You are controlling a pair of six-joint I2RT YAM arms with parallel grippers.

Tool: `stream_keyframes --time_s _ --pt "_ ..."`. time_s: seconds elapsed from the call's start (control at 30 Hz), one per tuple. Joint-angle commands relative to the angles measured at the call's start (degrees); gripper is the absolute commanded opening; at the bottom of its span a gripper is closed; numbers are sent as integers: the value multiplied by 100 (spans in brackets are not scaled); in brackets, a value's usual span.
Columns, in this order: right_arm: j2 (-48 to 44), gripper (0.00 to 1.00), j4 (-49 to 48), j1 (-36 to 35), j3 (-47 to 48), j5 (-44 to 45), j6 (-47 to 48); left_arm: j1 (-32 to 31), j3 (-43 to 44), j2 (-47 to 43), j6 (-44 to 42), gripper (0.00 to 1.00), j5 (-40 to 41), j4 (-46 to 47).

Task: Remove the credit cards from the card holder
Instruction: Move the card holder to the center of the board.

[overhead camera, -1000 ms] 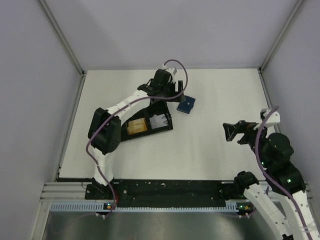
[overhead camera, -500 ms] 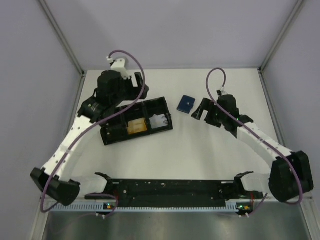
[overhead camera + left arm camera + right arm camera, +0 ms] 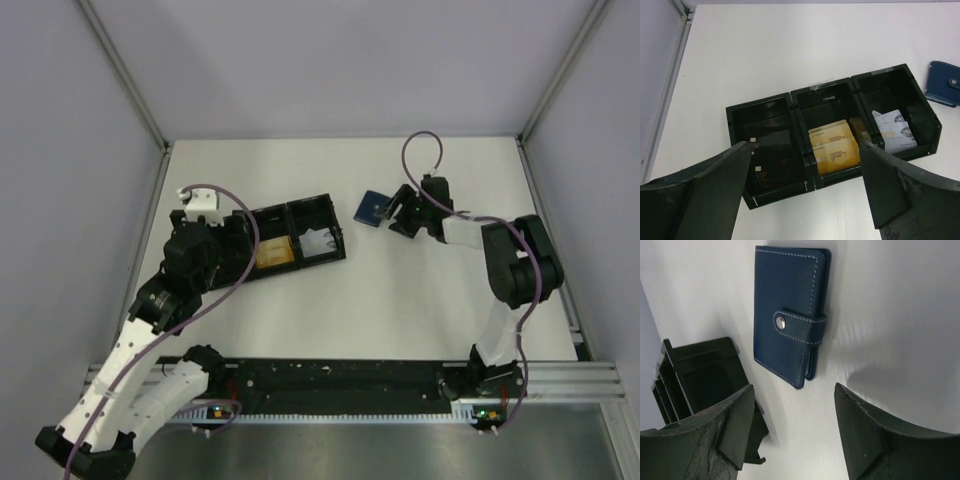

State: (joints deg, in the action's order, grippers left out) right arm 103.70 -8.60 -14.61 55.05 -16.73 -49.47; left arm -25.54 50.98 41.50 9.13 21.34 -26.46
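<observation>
The card holder [image 3: 787, 315] is a dark-blue wallet lying flat on the white table, folded shut with its snap tab fastened. It also shows in the top view as the card holder [image 3: 373, 207] and at the right edge of the left wrist view as the card holder [image 3: 944, 89]. Any credit cards inside it are hidden. My right gripper [image 3: 792, 396] is open just short of its near corner, nothing between the fingers; from above the right gripper [image 3: 398, 215] is right of it. My left gripper [image 3: 804, 150] hangs open over the tray's near-left side, empty.
A black three-compartment tray [image 3: 310, 203] lies left of the holder. Its compartments hold black cards [image 3: 762, 172], gold cards [image 3: 835, 147] and white cards [image 3: 895, 131]. Grey walls with metal rails close in the table at left, back and right.
The right arm swung in from the right side to the card holder, and its jaws have narrowed somewhat. The left arm drew back from the holder to the tray's left end.
</observation>
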Motion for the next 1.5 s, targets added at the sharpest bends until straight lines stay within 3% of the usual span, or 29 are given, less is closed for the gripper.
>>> stream_keyframes --time_s 0.0,0.3,0.43,0.63,1.03,1.37,1.4,1.47 --pt "510 63 -765 37 436 -339 -168 -4 -298 -369 -209 93 459 720" --pt "1284 47 -1363 46 595 -621 -598 -4 -422 -511 -280 92 450 835" --pt "1372 31 -1355 46 560 -516 -660 -4 -431 -467 -253 92 257 835" --pt "1363 0 -1460 116 402 -384 -765 -4 -422 -397 -245 92 177 809" --pt "-33 0 -784 371 -625 -928 -142 -4 -431 -353 -218 91 72 809" --pt "-2045 0 1534 424 -1935 -640 1167 -4 -405 -291 -166 91 -104 783" --pt "-2264 3 1728 424 -1997 -482 1246 5 -396 -291 -165 91 -148 774" --pt "-2739 23 1932 424 -2094 -305 1387 5 -396 -265 -148 91 -165 765"
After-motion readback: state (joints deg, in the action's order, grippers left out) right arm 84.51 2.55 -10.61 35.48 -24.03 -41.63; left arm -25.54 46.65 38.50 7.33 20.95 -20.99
